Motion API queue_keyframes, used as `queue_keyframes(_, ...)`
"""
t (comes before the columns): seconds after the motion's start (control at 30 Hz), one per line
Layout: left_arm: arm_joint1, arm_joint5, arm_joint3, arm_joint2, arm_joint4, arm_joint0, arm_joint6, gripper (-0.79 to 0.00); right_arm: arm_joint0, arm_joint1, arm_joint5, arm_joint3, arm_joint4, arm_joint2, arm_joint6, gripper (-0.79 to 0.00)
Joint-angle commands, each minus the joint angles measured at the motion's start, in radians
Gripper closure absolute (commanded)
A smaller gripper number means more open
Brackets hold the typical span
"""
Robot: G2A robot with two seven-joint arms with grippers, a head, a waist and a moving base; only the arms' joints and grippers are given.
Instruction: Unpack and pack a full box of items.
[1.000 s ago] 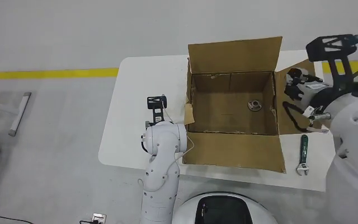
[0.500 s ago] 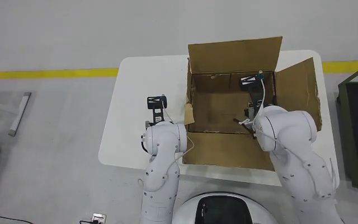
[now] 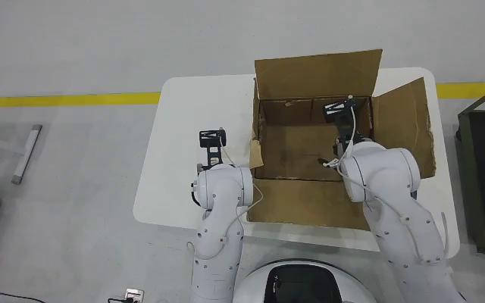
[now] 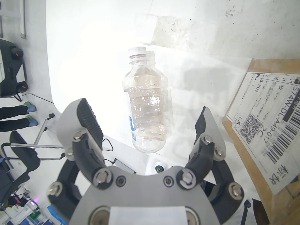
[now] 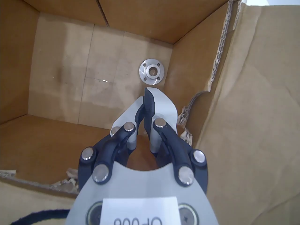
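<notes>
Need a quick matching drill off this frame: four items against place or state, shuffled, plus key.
Items:
1. left gripper
2. right gripper
3. metal flange
4. clear bottle

Place or state:
A. lying on the white table
B. shut
C. on the floor of the cardboard box
D. open

Pairs: 1-D, 2-B, 3-C, 4-A.

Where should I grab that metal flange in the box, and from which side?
Take the flange by its raised centre hub, straight down from above. It lies flat on the box floor, so the thin rim likely offers little hold, and a wall stands close beside it.
</notes>
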Motion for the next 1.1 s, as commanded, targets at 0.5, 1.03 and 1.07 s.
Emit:
queue_keyframes(0.5,0.0,0.0,0.0,0.0,0.0,0.0,0.0,-0.785,0.15,-0.037,0.063,0.364,-0.185,-0.096,-0.054,-0.354)
queue_keyframes(1.03,0.0,0.0,0.0,0.0,0.0,0.0,0.0,-0.785,0.209,-0.068,0.088,0.555,-0.195,-0.092,-0.089,-0.489)
queue_keyframes(1.07,0.0,0.0,0.0,0.0,0.0,0.0,0.0,-0.785,0.212,-0.07,0.09,0.563,-0.194,-0.092,-0.092,-0.493)
